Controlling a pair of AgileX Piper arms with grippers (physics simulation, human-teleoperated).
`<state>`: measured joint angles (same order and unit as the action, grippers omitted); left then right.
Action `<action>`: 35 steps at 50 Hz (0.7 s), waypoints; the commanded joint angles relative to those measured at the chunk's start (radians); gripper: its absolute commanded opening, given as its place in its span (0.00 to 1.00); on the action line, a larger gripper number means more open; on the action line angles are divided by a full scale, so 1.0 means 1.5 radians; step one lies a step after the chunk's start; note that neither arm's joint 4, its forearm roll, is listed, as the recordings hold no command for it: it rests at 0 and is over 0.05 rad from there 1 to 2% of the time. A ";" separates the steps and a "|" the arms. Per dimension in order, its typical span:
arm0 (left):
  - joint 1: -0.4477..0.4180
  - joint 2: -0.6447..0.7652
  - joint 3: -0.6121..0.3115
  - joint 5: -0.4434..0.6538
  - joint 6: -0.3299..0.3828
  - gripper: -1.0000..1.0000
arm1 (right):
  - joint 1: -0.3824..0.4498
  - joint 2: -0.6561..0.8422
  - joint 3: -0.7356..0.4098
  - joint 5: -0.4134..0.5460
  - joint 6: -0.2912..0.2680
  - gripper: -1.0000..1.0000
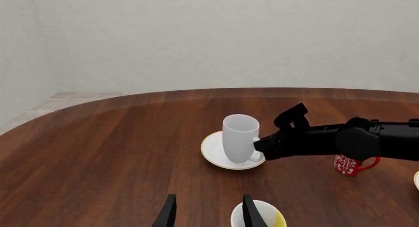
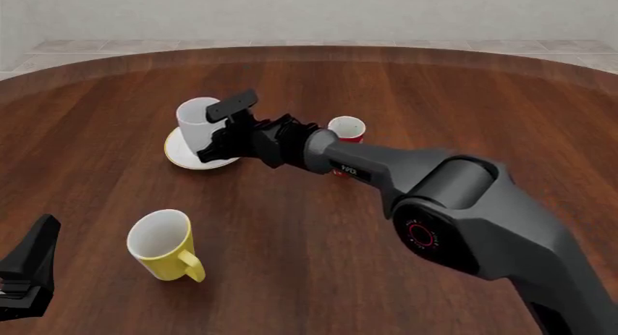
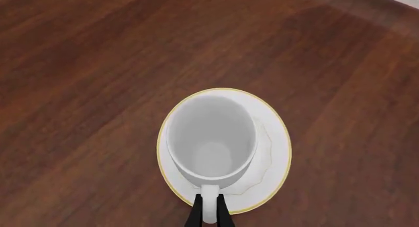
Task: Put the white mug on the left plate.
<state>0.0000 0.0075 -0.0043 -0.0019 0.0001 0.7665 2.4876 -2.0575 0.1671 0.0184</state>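
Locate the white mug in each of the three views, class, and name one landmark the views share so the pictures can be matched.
Left wrist view: the white mug stands upright at mid-picture on the left plate.
Front view: the mug is upper left of centre, on that plate, partly behind the right gripper.
Right wrist view: the mug is seen from above, centre, its handle between the fingers.
Shared landmark: the gold-rimmed plate under it.

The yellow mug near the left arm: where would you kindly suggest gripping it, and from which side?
Take the yellow mug by its rim, coming from above. It stands upright with its mouth open upward, and its handle points toward the arms' side of the table, so one finger can slip inside the wall beside the handle. The left pincer looks open nearby.
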 commanded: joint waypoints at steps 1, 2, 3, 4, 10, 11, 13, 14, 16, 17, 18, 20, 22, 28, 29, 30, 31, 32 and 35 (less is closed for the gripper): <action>0.000 0.000 0.000 0.000 0.000 1.00 | 0.002 0.003 -0.009 0.002 0.003 0.00; 0.000 0.000 0.000 0.000 0.000 1.00 | 0.002 0.004 -0.009 0.002 0.003 0.00; 0.000 0.000 0.000 0.000 0.000 1.00 | 0.002 0.004 -0.009 0.002 0.003 0.00; 0.000 0.000 0.000 0.000 0.000 1.00 | 0.002 0.004 -0.010 0.002 0.003 0.00; 0.000 0.000 0.000 0.000 0.000 1.00 | 0.002 0.005 -0.011 0.002 0.004 0.00; 0.000 0.000 0.000 0.000 0.000 1.00 | 0.002 0.006 -0.012 0.002 0.004 0.00; 0.000 0.000 0.000 0.000 0.000 1.00 | 0.001 0.008 -0.014 0.004 0.006 0.00; 0.000 0.000 0.000 0.000 0.000 1.00 | 0.002 0.008 -0.014 0.004 0.007 0.00; 0.000 0.000 0.000 0.000 0.000 1.00 | 0.001 0.008 -0.015 0.004 0.007 0.00; 0.000 0.000 0.000 0.000 0.000 1.00 | 0.001 0.008 -0.014 0.004 0.007 0.00; 0.000 0.000 0.000 0.000 0.000 1.00 | 0.000 0.009 -0.015 0.005 0.006 0.00; 0.000 0.000 0.000 0.000 0.000 1.00 | 0.000 0.007 -0.014 0.004 0.005 0.00; 0.000 0.000 0.000 0.000 0.000 1.00 | 0.001 0.006 -0.012 0.003 0.003 0.00; 0.000 0.000 0.000 0.000 0.000 1.00 | 0.000 0.010 -0.016 0.005 0.008 0.00; 0.000 0.000 0.000 0.000 0.000 1.00 | -0.001 0.010 -0.017 0.005 0.008 0.00; 0.000 0.000 0.000 0.000 0.000 1.00 | 0.000 0.012 -0.018 0.006 0.010 0.00; 0.000 0.000 0.000 0.000 0.000 1.00 | 0.000 0.012 -0.018 0.005 0.008 0.00; 0.000 0.000 0.000 0.000 0.000 1.00 | 0.000 0.013 -0.019 0.006 0.009 0.00; 0.000 0.000 0.000 0.000 0.000 1.00 | 0.001 0.014 -0.019 0.006 0.010 0.00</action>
<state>0.0000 0.0075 -0.0043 -0.0019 0.0001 0.7677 2.5043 -2.0789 0.1755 0.0236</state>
